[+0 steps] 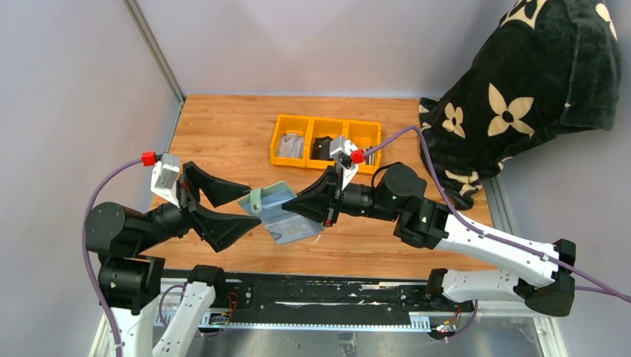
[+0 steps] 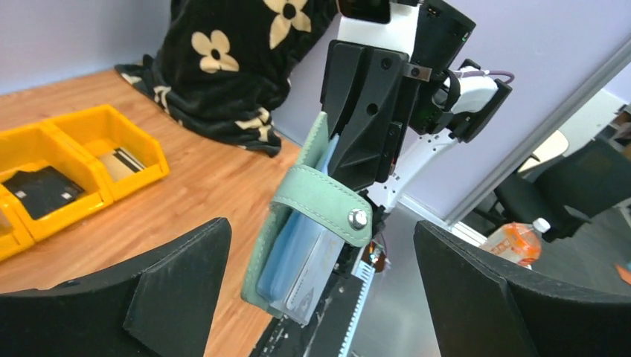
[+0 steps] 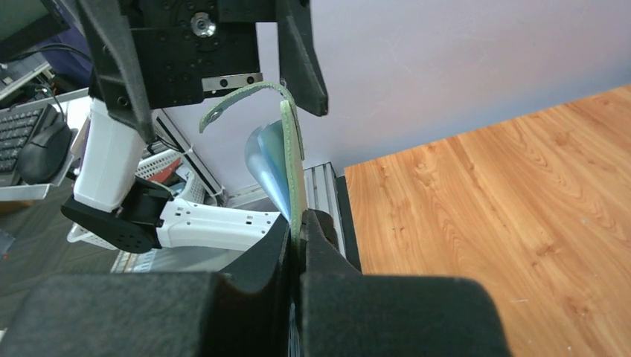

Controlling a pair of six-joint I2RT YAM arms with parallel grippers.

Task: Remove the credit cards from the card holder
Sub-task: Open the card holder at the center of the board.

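Note:
The sage-green card holder [image 1: 271, 195] hangs in the air over the near part of the table, its strap tab [image 2: 327, 202] unsnapped and loose. My right gripper [image 1: 290, 202] is shut on its right edge. Greyish credit cards [image 1: 295, 229] stick out of its blue-grey inside toward the near edge, and they also show in the left wrist view [image 2: 316, 271]. My left gripper [image 1: 253, 207] is open, with the holder's strap end between its fingers [image 2: 171, 290], not touching them. In the right wrist view the jaws are pressed together on the green edge.
A yellow three-compartment bin [image 1: 325, 125] stands at the back middle, with cards in its left part and a black object [image 1: 323, 146] in the middle one. A black flowered cloth [image 1: 521, 82] lies at the back right. A black rail [image 1: 320, 297] runs along the table's near edge.

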